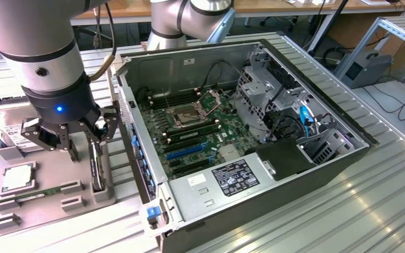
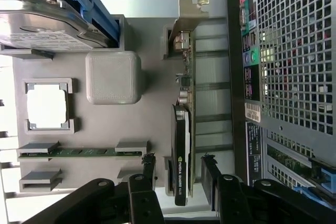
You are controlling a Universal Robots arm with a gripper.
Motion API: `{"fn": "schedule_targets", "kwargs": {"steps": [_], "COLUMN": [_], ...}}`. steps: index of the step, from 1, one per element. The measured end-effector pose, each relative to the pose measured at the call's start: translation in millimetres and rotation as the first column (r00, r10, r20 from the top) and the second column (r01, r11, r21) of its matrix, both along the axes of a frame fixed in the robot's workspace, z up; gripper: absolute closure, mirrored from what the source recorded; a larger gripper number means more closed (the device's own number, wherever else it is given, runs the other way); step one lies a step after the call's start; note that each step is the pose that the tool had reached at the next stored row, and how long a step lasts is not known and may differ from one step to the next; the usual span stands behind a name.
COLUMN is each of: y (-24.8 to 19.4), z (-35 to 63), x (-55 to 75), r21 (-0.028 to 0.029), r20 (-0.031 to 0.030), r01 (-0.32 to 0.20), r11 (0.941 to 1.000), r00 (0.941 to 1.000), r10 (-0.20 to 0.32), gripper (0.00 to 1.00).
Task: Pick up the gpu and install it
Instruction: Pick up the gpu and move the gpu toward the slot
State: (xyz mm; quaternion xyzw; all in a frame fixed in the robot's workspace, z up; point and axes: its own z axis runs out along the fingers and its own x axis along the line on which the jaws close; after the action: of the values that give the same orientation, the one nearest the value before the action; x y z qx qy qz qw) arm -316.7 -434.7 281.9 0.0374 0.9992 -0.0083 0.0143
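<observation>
Straddling the gpu point(image 2: 184, 124): gripper point(image 2: 179, 174) jaws spread wide, one finger on each side of the card at its fan end. Gaps show on both sides, so nothing is grasped yet. The card stands on edge in a slot of the grey fixture tray point(image 2: 157, 45), silver bracket point(image 2: 186, 14) at the far end. Upright likely so both flat faces are open to a pinch. Same tray holds the memory stick point(image 2: 79, 152) in clips, the CPU point(image 2: 47, 106) in a square pocket, and the hard drive point(image 2: 42, 32). The open PC case point(image 1: 273, 158) lies just beside the tray, motherboard point(image 1: 195, 132) facing up, blue expansion slots point(image 1: 185, 150) exposed. My read: pre-grasp, install not started.
</observation>
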Motion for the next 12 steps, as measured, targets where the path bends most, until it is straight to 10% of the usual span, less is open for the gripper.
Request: {"fn": "schedule_targets", "kwargs": {"steps": [12], "y": [5.6], "z": [-1.6], "x": [5.5], "r21": [-0.0113], "r20": [-0.0001], "r01": [0.0], "r11": [0.9999], "r00": [1.0], "r10": [0.0], "gripper": [0.52]}}
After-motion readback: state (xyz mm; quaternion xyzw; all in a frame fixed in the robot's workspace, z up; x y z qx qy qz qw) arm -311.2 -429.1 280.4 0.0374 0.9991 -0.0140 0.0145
